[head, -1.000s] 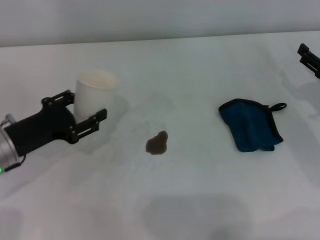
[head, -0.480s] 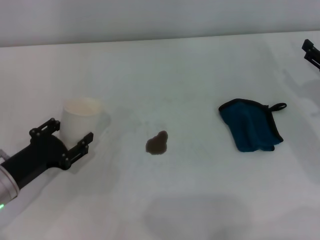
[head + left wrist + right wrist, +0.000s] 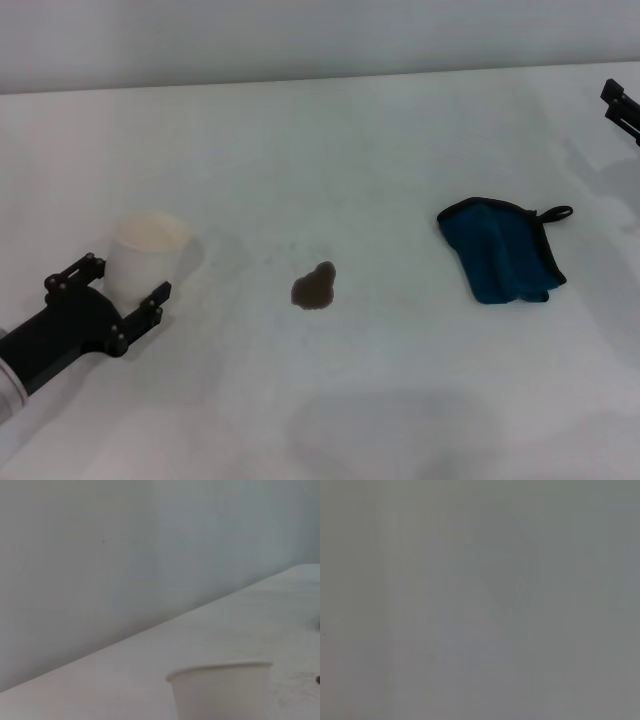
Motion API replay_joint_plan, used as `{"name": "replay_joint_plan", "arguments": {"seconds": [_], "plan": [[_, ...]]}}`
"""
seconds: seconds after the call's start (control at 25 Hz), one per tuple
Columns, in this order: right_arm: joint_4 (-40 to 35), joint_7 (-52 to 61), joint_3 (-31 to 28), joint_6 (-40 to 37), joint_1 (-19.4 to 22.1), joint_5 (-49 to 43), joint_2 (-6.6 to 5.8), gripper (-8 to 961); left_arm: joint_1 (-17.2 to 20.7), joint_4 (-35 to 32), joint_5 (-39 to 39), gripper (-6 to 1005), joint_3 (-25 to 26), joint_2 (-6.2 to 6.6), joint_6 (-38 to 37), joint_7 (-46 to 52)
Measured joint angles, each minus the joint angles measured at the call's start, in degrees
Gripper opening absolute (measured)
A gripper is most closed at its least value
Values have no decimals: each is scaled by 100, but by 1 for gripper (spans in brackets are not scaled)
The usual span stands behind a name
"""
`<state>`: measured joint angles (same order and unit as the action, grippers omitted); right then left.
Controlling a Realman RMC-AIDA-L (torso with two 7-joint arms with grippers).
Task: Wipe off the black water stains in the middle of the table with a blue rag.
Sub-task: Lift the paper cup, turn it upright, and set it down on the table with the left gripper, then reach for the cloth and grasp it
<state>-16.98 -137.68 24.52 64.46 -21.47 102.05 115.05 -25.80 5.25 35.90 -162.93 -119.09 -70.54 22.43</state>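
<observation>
White paper cup (image 3: 146, 255) sits between the fingers of my left tool (image 3: 110, 296), pinched. Black water stains (image 3: 315, 287) mark the middle of the worktop (image 3: 350, 150); the blue rag (image 3: 503, 250) lies well right. My right tool (image 3: 620, 105) shows at the far right edge, grip unclear.

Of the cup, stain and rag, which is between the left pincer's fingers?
The white paper cup, between the left pincer; the stain and blue rag lie apart.
</observation>
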Motion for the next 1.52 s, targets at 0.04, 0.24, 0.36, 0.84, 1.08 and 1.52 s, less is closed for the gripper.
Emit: {"name": "replay_joint_plan", "arguments": {"seconds": [0.04, 0.24, 0.36, 0.84, 1.08, 1.52], "plan": [[5, 0, 0, -59, -5, 0, 0, 852, 11, 1, 0, 660, 1, 0, 0, -5], [10, 0, 42, -147, -19, 0, 7, 852, 122, -9, -6, 662, -2, -5, 93, -234], [-1, -2, 79, -205, -26, 0, 8, 852, 226, -53, 3, 662, 1, -9, 141, -435], [26, -48, 153, -313, -28, 0, 4, 852, 477, -259, 449, 686, -11, -9, 136, -725], [33, -49, 153, -294, 35, 0, 11, 854, 537, -416, 519, 709, -10, -10, 131, -984], [43, -66, 89, -279, 115, 46, 8, 851, 877, -698, 778, 877, -1, -13, -6, -1055]]}}
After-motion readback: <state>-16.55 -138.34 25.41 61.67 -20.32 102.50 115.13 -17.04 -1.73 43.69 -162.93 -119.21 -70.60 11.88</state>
